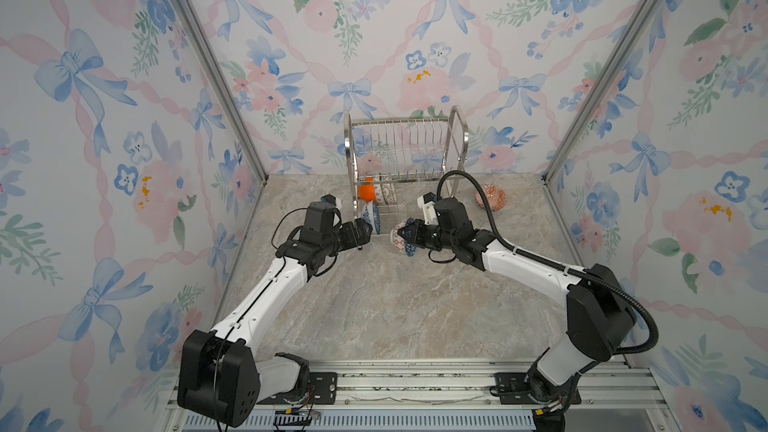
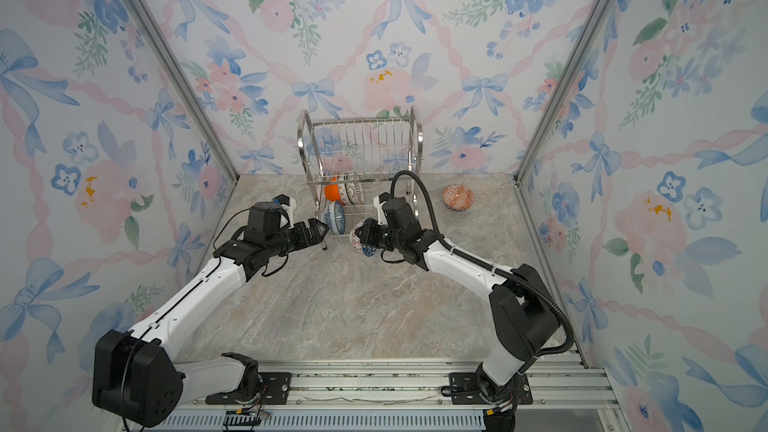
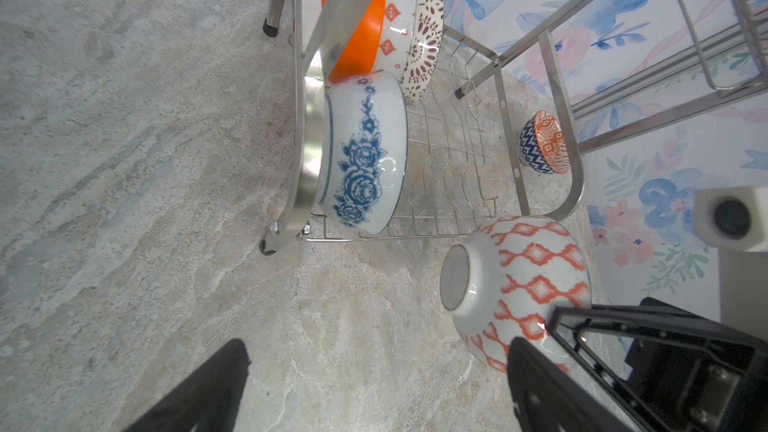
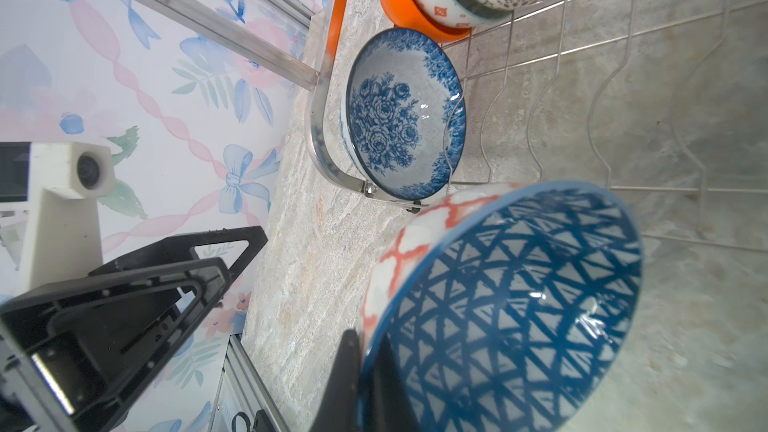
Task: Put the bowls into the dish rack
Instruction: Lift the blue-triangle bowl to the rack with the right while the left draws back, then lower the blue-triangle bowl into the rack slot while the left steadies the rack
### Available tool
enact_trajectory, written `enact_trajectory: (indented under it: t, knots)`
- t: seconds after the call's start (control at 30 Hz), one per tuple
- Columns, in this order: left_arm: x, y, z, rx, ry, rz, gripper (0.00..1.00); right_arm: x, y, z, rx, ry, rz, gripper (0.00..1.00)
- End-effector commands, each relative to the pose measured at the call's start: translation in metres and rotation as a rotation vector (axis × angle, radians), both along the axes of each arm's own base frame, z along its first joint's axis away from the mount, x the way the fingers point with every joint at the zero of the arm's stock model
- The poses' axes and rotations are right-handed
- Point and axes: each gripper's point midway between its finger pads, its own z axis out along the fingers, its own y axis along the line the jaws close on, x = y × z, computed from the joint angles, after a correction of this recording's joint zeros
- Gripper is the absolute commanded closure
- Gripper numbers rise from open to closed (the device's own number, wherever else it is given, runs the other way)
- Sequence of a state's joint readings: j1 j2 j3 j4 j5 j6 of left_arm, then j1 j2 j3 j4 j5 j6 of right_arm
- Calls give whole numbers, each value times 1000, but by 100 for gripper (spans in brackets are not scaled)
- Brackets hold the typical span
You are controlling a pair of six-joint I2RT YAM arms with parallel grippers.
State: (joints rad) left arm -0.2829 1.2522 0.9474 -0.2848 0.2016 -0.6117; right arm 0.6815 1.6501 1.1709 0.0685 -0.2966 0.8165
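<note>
Dish rack (image 1: 399, 121): rear edge of desk (image 1: 395, 305), centre. Lower shelf, left end: orange bowl (image 1: 366, 192), orange-diamond white bowl (image 3: 399, 6) and brown-lattice bowl (image 3: 426, 35), on edge in a row; blue floral bowl (image 1: 372, 216) on edge in front of them, against the side frame. Right gripper (image 1: 406, 231): clamped tight on rim of triangle-patterned bowl (image 4: 498, 305), tipped sideways just before the rack's front. Left gripper (image 3: 376, 344): jaws wide, empty, near the rack's front left foot. Orange-and-blue bowl (image 1: 491, 197): on desk, right of rack, near rear edge

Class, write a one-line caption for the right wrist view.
Right claw grips a triangle-patterned bowl by its rim, near the floral bowl standing in the rack.
</note>
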Motion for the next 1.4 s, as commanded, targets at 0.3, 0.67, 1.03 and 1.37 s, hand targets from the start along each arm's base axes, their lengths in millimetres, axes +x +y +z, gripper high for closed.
enact_trajectory:
  t: [0.3,0.67,1.03,1.37]
  knots:
    - [14,-3,4,9,-21,-33,2,40,14,34,243,-104,3,100]
    - [13,-1,3,9,-17,-33,2,60,23,32,288,-93,-17,100]
    - [9,0,-1,5,-9,-36,2,84,26,34,391,-93,-63,100]
    - [9,-7,4,-14,-15,-64,2,96,32,24,419,-83,-78,100]
